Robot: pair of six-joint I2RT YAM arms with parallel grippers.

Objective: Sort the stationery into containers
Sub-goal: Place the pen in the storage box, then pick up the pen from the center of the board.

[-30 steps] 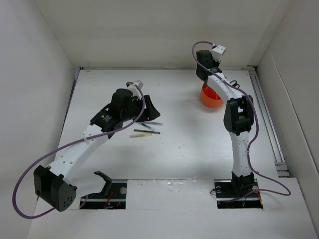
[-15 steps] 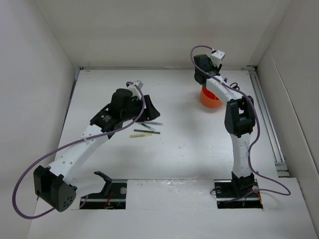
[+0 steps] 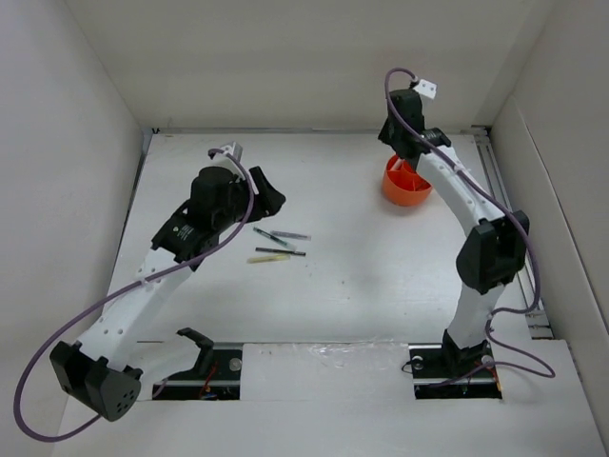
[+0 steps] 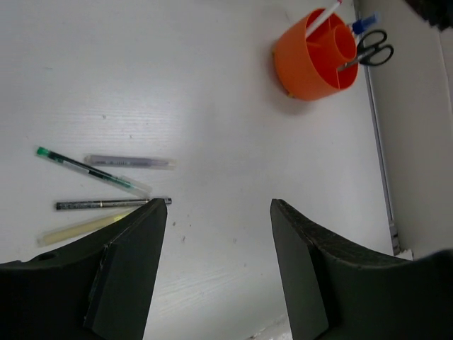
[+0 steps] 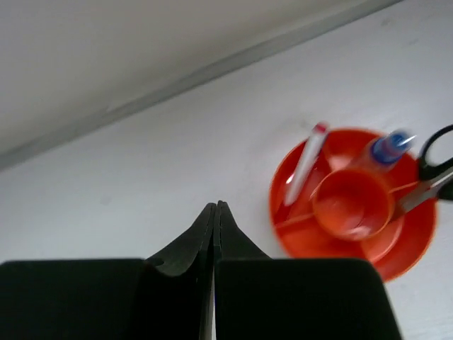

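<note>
Altogether four pens (image 4: 92, 170) on table (image 4: 212, 106), three items (image 4: 324, 15) in cup (image 4: 304, 74).

Top external: high over the near edge, looking down and forward across the whole table (image 3: 362, 276). Left wrist: raised well above the table, facing down; shares the loose pens (image 4: 106, 175) and orange cup (image 4: 311, 67) with the top view. Right wrist: close above that cup, tilted toward the back wall (image 5: 106, 42).

scissors (image 5: 425, 170) blurred, cut by edge, orange cup (image 3: 398, 193) partly behind right arm (image 3: 457, 190)
</note>
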